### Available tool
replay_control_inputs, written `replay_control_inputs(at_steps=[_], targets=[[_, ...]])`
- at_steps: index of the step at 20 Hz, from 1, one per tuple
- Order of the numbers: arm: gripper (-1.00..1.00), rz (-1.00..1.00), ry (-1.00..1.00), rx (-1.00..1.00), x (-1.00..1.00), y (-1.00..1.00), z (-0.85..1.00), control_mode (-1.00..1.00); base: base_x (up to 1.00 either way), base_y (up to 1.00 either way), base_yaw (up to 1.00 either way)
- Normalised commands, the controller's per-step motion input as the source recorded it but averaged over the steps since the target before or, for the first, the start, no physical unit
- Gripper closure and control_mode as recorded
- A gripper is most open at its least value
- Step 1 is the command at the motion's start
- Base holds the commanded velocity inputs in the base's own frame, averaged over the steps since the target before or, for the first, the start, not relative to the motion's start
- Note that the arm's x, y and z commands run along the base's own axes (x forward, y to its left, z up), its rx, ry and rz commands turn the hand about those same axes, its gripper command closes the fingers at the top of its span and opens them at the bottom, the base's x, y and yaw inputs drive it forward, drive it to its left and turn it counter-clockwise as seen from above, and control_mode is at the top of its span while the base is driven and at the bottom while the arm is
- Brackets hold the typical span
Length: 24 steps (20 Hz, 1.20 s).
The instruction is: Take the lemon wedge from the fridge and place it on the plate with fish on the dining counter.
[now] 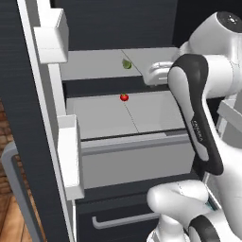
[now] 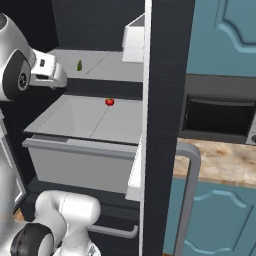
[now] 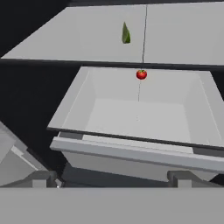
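The fridge (image 1: 28, 118) stands open, showing its light grey shelves. The lemon wedge (image 1: 126, 64) (image 2: 79, 65) (image 3: 126, 33) is a tiny yellowish-green sliver standing on the upper shelf (image 1: 90, 66). My gripper (image 1: 151, 75) (image 2: 59, 77) (image 3: 113, 180) hovers at the front edge of that shelf, to the right of the wedge and short of it. It is open, its fingertips (image 3: 43, 179) wide apart with nothing between them. The plate with fish and the dining counter are out of view.
A small round red fruit (image 1: 124, 97) (image 2: 109, 102) (image 3: 141, 75) lies at the back of the lower shelf (image 3: 131, 118). Door bins (image 1: 71, 156) jut out on the left door. The right door's edge (image 2: 167, 100) stands beside a marbled worktop (image 2: 220, 160) on teal cabinets.
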Motion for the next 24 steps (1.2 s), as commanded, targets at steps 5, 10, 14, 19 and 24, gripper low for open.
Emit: replay_control_inputs(at_steps=[5, 10, 14, 19, 24], targets=[[-1.0, 0.04, 0.0, 0.0, 0.8, 0.0, -0.05, -1.0, 0.0, 0.0, 0.0], [-1.0, 0.04, 0.0, 0.01, 0.98, 0.0, 0.0, -1.0, 0.0, 0.0, 0.0], [-1.0, 0.04, 0.0, 0.0, 0.98, 0.0, 0.0, -1.0, 0.0, 0.0, 0.0], [-1.0, 0.0, 0.0, 0.0, 0.9, 0.0, -0.12, -1.0, 0.0, 0.0, 0.0], [-1.0, 0.0, 0.0, 0.0, 0.86, 0.08, -0.04, -1.0, 0.0, 0.0, 0.0]])
